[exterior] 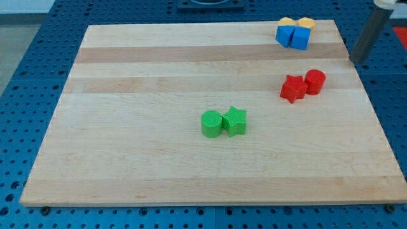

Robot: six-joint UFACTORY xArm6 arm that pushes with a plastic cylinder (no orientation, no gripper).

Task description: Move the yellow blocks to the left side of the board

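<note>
Two yellow blocks sit at the view's top right of the wooden board (159, 76): one yellow block (286, 22) and a second yellow block (306, 23), both partly hidden behind two blue blocks (292, 36); their shapes are unclear. My rod comes down at the far right, and my tip (355, 61) is off the board's right edge, to the right of and a little below the yellow and blue cluster, touching no block.
A red star (292, 88) and a red cylinder (315, 82) touch each other at the right. A green cylinder (212, 123) and a green star (234, 121) stand together near the middle. A blue perforated table surrounds the board.
</note>
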